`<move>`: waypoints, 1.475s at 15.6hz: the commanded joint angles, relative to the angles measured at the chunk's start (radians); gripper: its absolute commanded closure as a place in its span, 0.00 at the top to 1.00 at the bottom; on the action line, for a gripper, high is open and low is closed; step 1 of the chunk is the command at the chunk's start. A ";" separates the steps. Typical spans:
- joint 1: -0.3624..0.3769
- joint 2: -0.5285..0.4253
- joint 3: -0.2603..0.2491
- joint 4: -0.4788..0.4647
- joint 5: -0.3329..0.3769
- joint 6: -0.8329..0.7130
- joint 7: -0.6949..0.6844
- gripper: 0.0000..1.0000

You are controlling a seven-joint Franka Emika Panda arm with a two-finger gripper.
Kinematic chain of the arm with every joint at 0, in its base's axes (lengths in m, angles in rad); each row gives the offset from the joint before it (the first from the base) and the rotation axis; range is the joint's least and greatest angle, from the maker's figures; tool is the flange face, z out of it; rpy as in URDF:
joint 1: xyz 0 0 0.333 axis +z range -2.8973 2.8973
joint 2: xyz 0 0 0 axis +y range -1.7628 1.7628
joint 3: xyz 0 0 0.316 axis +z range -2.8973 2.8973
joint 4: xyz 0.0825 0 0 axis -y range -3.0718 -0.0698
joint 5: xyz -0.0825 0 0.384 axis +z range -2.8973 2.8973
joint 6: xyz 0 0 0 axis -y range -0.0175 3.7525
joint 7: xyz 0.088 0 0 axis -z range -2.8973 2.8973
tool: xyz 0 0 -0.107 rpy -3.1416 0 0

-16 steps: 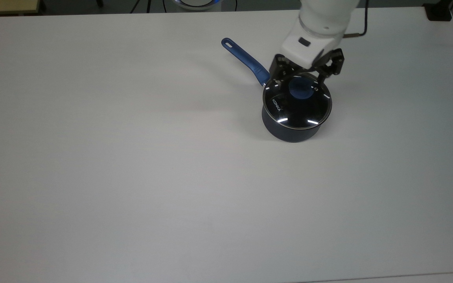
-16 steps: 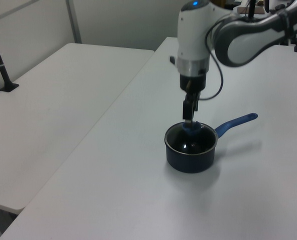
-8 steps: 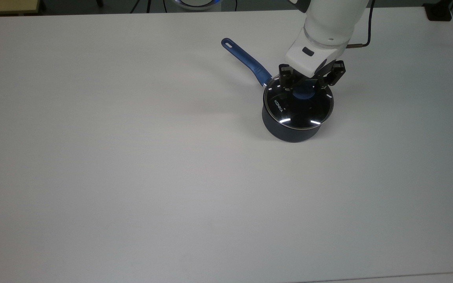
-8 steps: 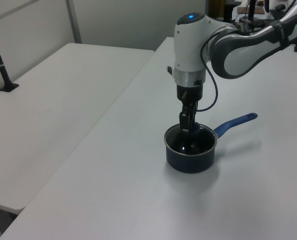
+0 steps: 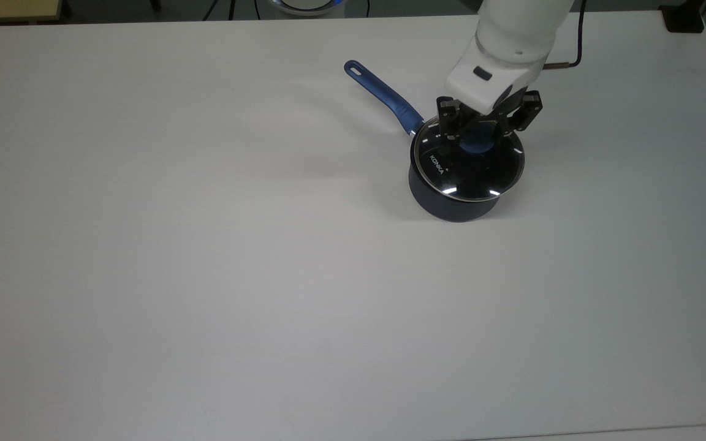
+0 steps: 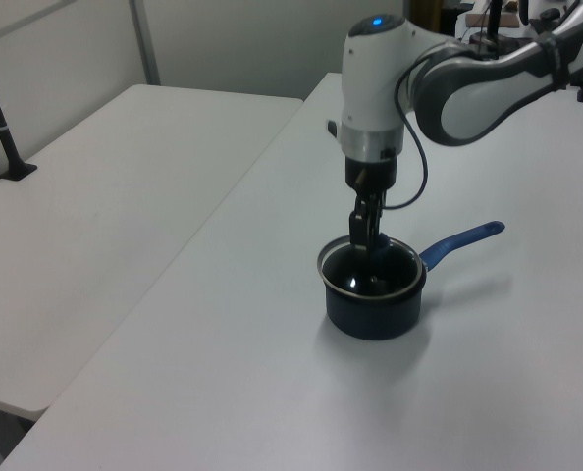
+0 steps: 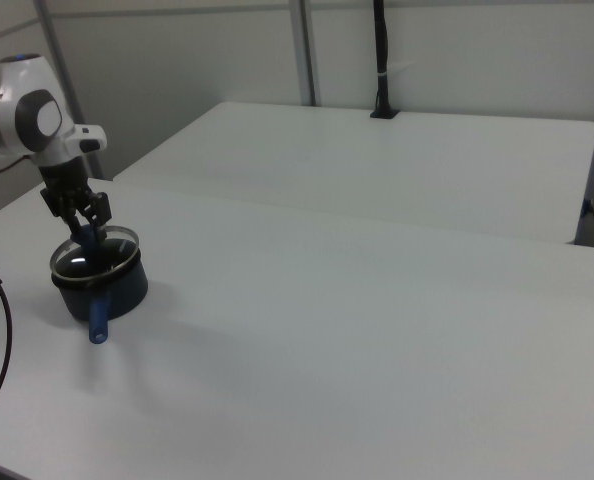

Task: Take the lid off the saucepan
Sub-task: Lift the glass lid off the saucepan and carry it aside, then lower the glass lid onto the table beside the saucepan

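From my remote station: on the white table (image 5: 206, 275), the navy saucepan (image 5: 451, 205) sits with its handle toward the top view's upper left. The glass lid (image 5: 478, 174) hovers just off the rim, my gripper (image 5: 486, 124) clamped on its blue knob (image 5: 474, 146).

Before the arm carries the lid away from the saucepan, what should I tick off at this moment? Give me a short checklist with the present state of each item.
1. Gripper placed at the blue knob of the lid: ok.
2. Fingers closed firmly on the knob: ok.
3. Lid rim raised off the saucepan: ok in the left view, where the rim sits above the pot wall.
4. Lid level: cannot tell.
5. Saucepan upright on the table, handle free of the arm: ok.
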 commanded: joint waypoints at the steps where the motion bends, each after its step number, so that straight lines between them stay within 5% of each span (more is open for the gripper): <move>1: -0.040 -0.053 -0.011 -0.001 -0.004 -0.023 -0.061 0.48; 8: -0.267 -0.066 -0.018 -0.042 -0.009 -0.081 -0.248 0.48; 12: -0.378 -0.066 -0.018 -0.129 -0.069 -0.061 -0.319 0.48; 16: -0.442 -0.105 -0.018 -0.312 -0.136 0.116 -0.330 0.48; 19: -0.465 -0.103 -0.017 -0.326 -0.136 0.144 -0.328 0.48; 21: -0.471 -0.096 -0.017 -0.324 -0.136 0.146 -0.328 0.62; 23: -0.471 -0.082 -0.018 -0.323 -0.136 0.146 -0.321 1.00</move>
